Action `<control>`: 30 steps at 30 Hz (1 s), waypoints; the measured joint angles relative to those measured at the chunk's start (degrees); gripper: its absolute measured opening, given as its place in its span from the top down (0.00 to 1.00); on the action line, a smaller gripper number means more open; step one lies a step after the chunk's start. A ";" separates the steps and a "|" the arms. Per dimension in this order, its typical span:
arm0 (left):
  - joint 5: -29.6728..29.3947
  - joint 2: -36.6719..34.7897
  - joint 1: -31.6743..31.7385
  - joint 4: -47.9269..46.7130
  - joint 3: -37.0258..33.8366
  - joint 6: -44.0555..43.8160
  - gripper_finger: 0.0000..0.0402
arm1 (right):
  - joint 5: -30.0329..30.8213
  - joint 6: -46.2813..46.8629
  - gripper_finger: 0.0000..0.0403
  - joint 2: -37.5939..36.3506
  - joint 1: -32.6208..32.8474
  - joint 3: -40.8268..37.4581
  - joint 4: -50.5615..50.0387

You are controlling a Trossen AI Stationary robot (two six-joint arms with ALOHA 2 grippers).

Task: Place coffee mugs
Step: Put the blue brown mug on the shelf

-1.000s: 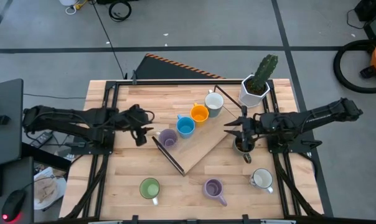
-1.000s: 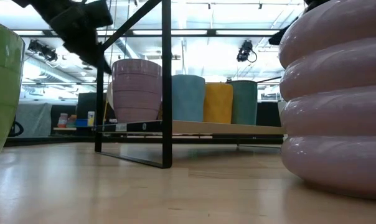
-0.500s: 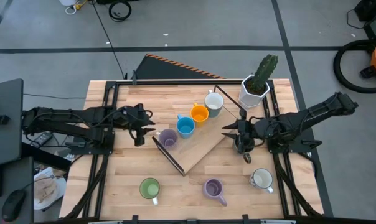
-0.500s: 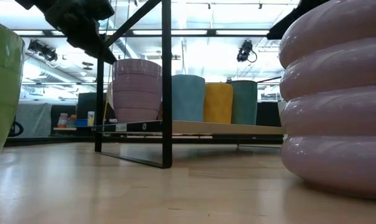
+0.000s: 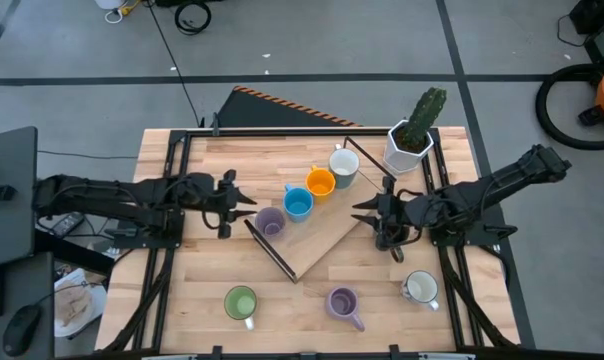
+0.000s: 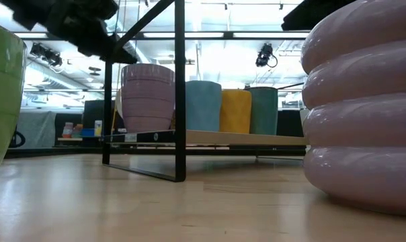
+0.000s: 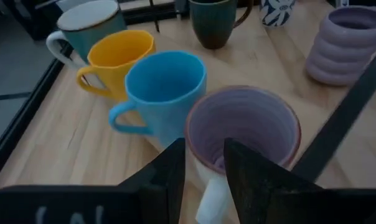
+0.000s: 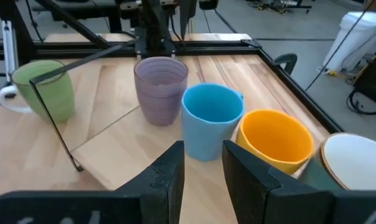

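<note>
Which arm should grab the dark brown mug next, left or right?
Probably the right. In the high view the right gripper hovers right beside the dark brown mug, while the left gripper sits across the shelf near the lilac mug.

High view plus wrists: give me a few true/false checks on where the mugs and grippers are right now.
1. Four mugs stand in a row on the raised board: lilac mug, blue mug, orange mug, white mug. True.
2. The green mug is on the board. False: it stands on the table in front of the board.
3. The left gripper holds the blue mug. False: it is open and empty, just beside the lilac mug.
4. The cactus pot stands at the table's far right corner. True.
5. The right gripper is shut on the orange mug. False: it is open and holds nothing, off the board's right edge.
</note>
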 joint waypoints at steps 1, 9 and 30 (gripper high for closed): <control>-0.24 -1.01 -0.02 2.12 -1.26 -0.04 0.71 | 0.00 0.53 0.72 -0.01 -0.01 0.33 -0.47; -0.29 -11.46 -0.02 12.58 -9.94 -2.52 0.71 | -0.05 4.49 0.72 -0.01 -0.01 0.88 -0.39; -2.09 -22.12 -3.70 23.92 -16.86 -7.33 0.71 | 1.14 16.88 0.72 8.68 -1.25 13.22 -17.22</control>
